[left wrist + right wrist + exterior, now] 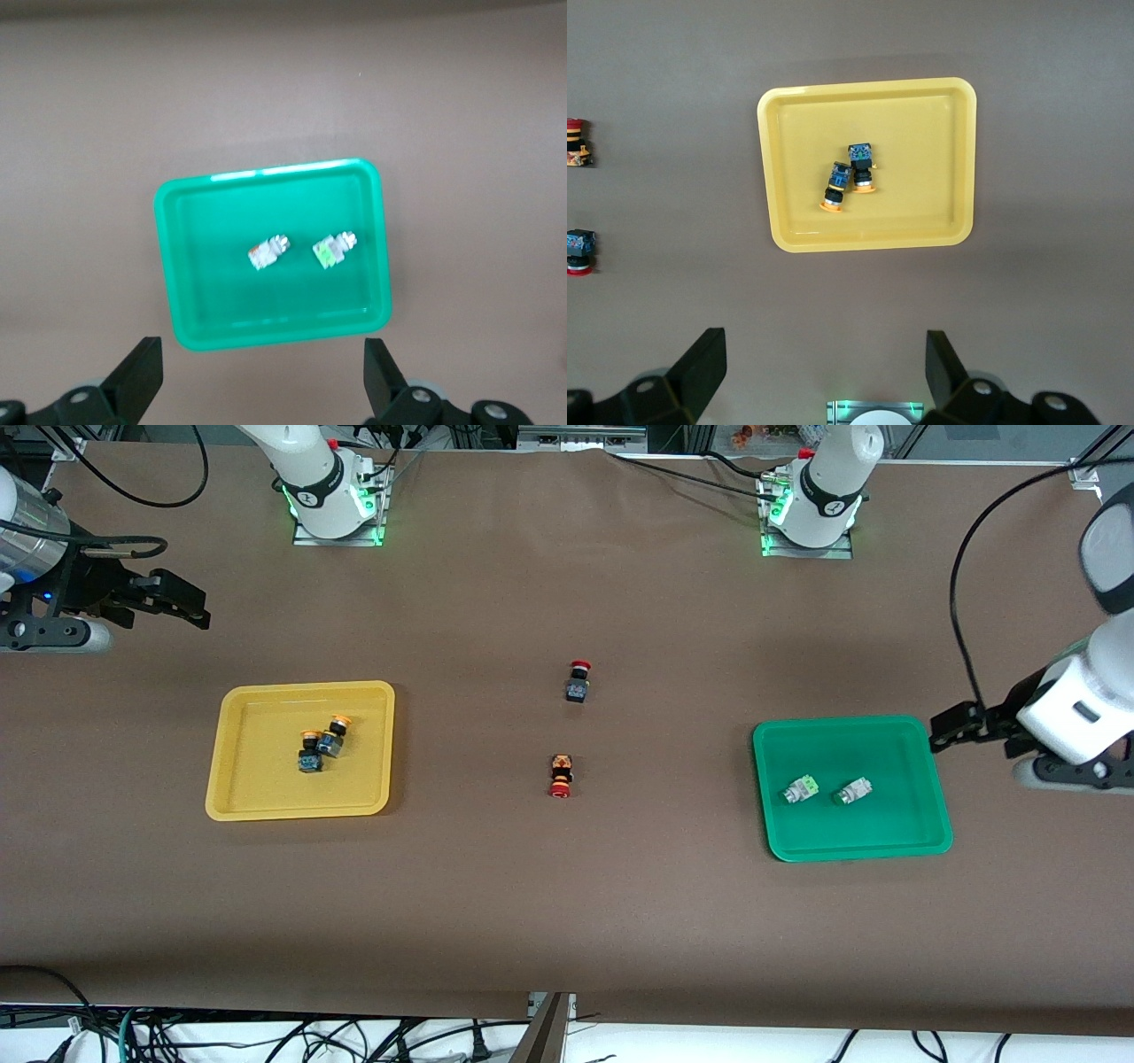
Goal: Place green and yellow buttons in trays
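Observation:
Two orange-yellow capped buttons (310,751) (335,737) lie touching in the yellow tray (266,779). Two pale green buttons (801,789) (856,790) lie apart in the green tray (850,833). My left gripper (952,726) is open and empty, up over the table beside the green tray at the left arm's end. My right gripper (182,602) is open and empty, up over the table at the right arm's end. The left wrist view shows the green tray (266,328) with its buttons (268,252) (334,250). The right wrist view shows the yellow tray (921,159) with its buttons (836,186) (861,166).
Two black switches with red caps (578,682) (561,775) lie on the brown table between the trays; they also show in the right wrist view (578,152) (579,251). Cables run along the table's edge nearest the front camera.

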{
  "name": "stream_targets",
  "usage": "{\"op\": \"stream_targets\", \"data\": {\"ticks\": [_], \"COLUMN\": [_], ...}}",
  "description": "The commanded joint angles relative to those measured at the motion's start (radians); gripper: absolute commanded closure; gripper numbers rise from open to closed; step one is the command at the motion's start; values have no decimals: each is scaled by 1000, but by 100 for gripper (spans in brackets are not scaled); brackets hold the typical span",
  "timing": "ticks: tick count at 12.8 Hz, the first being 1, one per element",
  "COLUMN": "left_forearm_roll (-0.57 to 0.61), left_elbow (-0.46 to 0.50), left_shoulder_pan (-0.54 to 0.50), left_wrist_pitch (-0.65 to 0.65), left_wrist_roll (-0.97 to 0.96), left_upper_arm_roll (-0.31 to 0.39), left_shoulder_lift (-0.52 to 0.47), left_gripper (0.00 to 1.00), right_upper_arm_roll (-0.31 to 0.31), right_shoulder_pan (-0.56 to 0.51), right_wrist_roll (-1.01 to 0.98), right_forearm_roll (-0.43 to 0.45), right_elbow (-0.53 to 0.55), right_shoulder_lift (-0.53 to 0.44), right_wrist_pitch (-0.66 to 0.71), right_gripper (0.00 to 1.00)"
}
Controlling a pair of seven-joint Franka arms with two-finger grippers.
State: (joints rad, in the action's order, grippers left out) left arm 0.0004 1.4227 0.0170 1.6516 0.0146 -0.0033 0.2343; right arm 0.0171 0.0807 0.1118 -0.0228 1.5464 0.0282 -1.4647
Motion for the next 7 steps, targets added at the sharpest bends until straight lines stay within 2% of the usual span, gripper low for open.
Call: {"op": "stream_targets", "data": {"ticks": [1, 3, 7], "left_forearm_roll": [10, 7, 10], "left_elbow": [15, 10, 12], "left_shoulder_pan": [0, 3, 23], "left_wrist_pitch": [-105, -165, -171], "left_wrist_roll": [-94, -151, -153], "left_upper_arm_roll": [0, -1, -7], "left_shoulder_lift": [-68, -88, -95], "left_gripper": [0, 0, 0], "right_upper_arm_roll": [12, 12, 12], "right_shoulder_pan": [-13, -13, -12], "right_wrist_roll": [-12, -12, -12], "right_forearm_roll": [4, 4, 4], "right_elbow": [-23, -23, -20], "right_shoulder_lift": [6, 6, 6], "right_wrist_pitch": [21, 21, 21], "right_gripper": [1, 1, 1]}}
